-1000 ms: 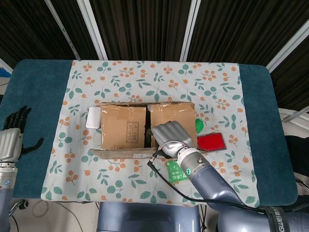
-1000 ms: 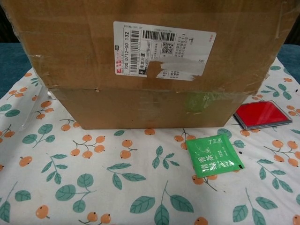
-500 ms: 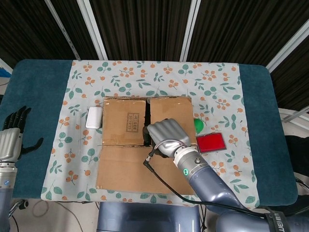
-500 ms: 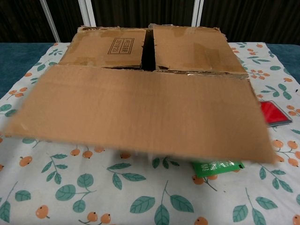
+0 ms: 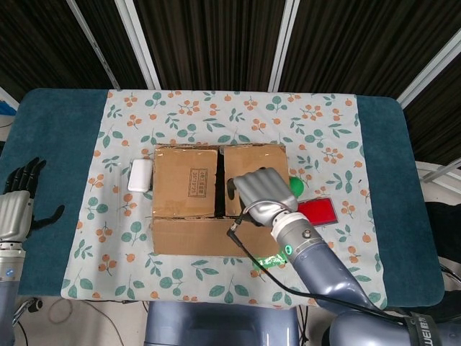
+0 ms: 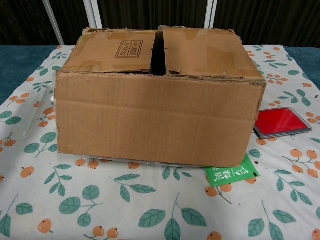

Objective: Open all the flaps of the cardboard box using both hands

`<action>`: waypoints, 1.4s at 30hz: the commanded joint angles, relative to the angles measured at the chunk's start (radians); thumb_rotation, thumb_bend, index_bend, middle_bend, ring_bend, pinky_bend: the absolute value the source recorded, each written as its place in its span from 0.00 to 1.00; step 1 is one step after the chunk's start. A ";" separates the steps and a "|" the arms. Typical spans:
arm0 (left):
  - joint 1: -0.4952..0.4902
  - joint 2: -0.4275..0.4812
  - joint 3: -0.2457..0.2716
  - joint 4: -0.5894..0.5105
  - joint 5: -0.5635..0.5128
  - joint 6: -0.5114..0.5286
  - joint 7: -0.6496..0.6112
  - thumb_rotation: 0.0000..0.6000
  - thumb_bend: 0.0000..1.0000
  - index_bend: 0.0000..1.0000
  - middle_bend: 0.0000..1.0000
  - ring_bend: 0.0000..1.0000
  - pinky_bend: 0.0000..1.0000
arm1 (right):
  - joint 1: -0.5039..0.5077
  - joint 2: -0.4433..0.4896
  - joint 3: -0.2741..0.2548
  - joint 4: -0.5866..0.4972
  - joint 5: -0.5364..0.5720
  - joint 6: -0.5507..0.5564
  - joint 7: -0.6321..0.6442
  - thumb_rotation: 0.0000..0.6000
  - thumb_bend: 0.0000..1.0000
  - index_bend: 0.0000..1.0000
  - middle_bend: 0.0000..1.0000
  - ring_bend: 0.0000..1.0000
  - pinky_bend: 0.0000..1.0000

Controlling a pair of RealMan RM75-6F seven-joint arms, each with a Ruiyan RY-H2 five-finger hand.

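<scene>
The cardboard box (image 5: 216, 198) sits at the centre of the floral cloth (image 5: 317, 130); its near front flap (image 6: 155, 122), which stuck out level half a second ago, now hangs flat down the front wall. Two inner flaps (image 6: 200, 50) lie closed on top with a dark slit between them; nothing inside shows. The right hand (image 5: 265, 194) hovers above the right inner flap, fingers curled together, gripping nothing visible. At the lower left edge, the left hand (image 5: 20, 198) hangs over the blue table, fingers apart, empty.
</scene>
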 commanded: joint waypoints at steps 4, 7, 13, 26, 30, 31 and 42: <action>-0.002 -0.002 -0.002 -0.001 0.002 0.006 0.015 1.00 0.24 0.00 0.00 0.00 0.00 | -0.245 -0.022 -0.136 0.000 -0.397 0.256 0.066 1.00 0.67 0.28 0.30 0.28 0.27; -0.004 -0.006 -0.003 -0.002 0.000 0.007 0.030 1.00 0.24 0.00 0.00 0.00 0.00 | -0.415 -0.040 -0.202 0.000 -0.639 0.412 0.168 1.00 0.58 0.20 0.22 0.19 0.26; -0.007 -0.009 -0.004 -0.005 0.001 0.014 0.061 1.00 0.24 0.00 0.00 0.00 0.00 | -0.688 -0.110 -0.339 0.063 -1.011 0.658 0.286 1.00 0.34 0.03 0.02 0.02 0.24; -0.025 0.009 0.001 -0.042 0.006 0.003 0.152 1.00 0.24 0.00 0.00 0.00 0.00 | -1.071 -0.386 -0.489 0.433 -1.341 0.878 0.463 1.00 0.25 0.00 0.00 0.00 0.24; -0.034 0.024 -0.002 -0.059 0.011 -0.003 0.176 1.00 0.24 0.00 0.00 0.00 0.00 | -1.133 -0.444 -0.479 0.521 -1.371 0.901 0.521 1.00 0.28 0.00 0.00 0.00 0.24; -0.042 0.034 -0.002 -0.066 0.019 -0.010 0.189 1.00 0.24 0.00 0.00 0.00 0.00 | -1.152 -0.463 -0.471 0.556 -1.383 0.907 0.544 1.00 0.29 0.00 0.00 0.00 0.24; -0.221 0.251 -0.064 -0.236 0.008 -0.283 0.288 1.00 0.40 0.00 0.00 0.00 0.00 | -1.224 -0.566 -0.401 0.796 -1.480 0.903 0.692 1.00 0.29 0.00 0.00 0.00 0.24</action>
